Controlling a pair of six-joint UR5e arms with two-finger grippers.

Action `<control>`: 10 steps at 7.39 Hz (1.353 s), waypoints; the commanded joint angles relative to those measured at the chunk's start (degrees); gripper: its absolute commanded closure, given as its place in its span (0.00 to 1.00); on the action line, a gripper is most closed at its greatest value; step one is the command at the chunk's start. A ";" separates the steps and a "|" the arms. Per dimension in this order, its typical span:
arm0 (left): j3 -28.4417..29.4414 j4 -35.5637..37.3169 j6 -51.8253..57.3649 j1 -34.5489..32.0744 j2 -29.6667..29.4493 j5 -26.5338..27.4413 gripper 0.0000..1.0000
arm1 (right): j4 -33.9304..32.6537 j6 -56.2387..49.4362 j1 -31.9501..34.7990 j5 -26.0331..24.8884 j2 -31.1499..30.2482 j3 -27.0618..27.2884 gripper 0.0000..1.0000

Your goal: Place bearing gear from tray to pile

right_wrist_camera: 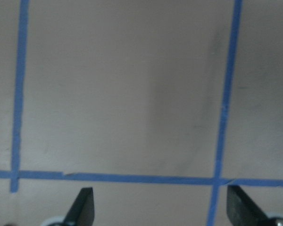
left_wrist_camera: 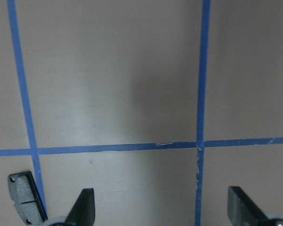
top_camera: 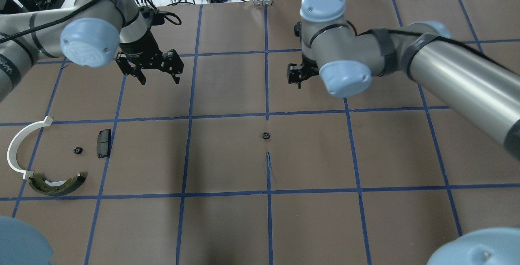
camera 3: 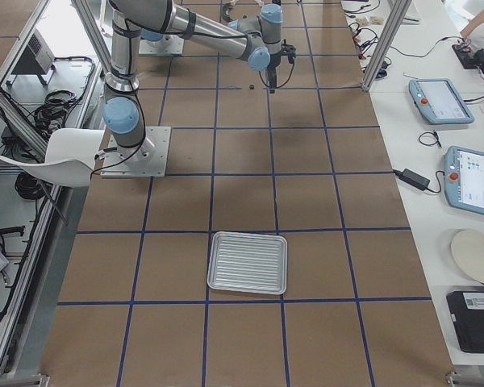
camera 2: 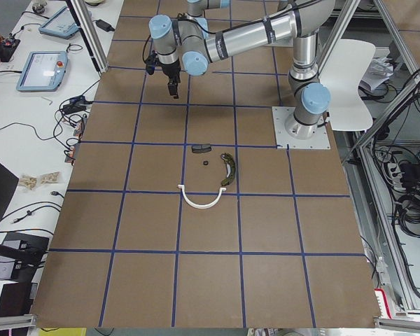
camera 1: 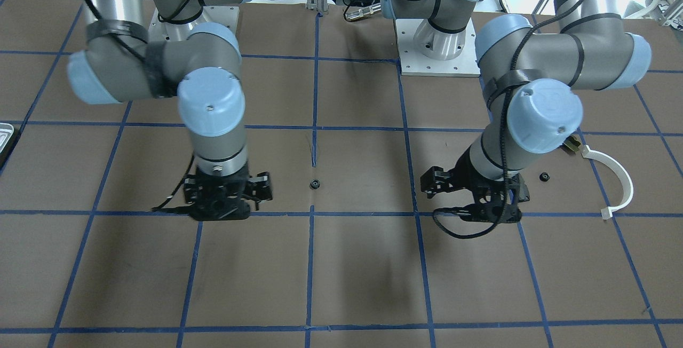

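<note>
One small black bearing gear (top_camera: pixel 266 135) lies on the brown table near the middle, also in the front view (camera 1: pixel 315 183). A second gear (top_camera: pixel 77 150) lies in the pile, between the white plastic arc (top_camera: pixel 20 147), the black pad (top_camera: pixel 103 143) and the olive-grey brake shoe (top_camera: pixel 57 183). The silver tray (camera 3: pixel 247 262) sits far off on my right side and looks empty. My left gripper (top_camera: pixel 159 80) is open and empty, hovering beyond the pile; its wrist view shows the pad (left_wrist_camera: pixel 24 197). My right gripper (top_camera: pixel 295 81) is open and empty, beyond the middle gear.
Blue tape lines grid the brown table. The tray's corner shows at the front view's left edge (camera 1: pixel 5 140). Both arm bases stand at the robot's side of the table (camera 1: pixel 437 49). Tablets and cables lie on side benches beyond the table (camera 3: pixel 440 97).
</note>
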 commanded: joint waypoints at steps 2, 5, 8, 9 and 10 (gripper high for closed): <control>-2.17 8.78 -7.28 -12.17 -2.71 -0.10 0.00 | 23.90 -6.87 -6.63 1.20 -2.82 -18.81 0.00; -9.81 23.74 -11.33 -17.91 -5.53 -4.85 0.00 | 30.49 5.81 -4.97 5.08 -8.87 -20.29 0.00; -14.05 26.32 -11.50 -20.81 -6.68 -4.67 0.00 | 26.99 2.39 -3.20 -0.03 -10.55 -14.75 0.00; -14.14 26.68 -11.59 -21.43 -7.20 -4.67 0.03 | 25.85 2.28 -3.29 0.15 -10.21 -13.78 0.00; -14.14 26.68 -11.59 -21.61 -7.47 -4.76 0.08 | 24.19 2.28 -3.46 0.84 -10.64 -13.69 0.00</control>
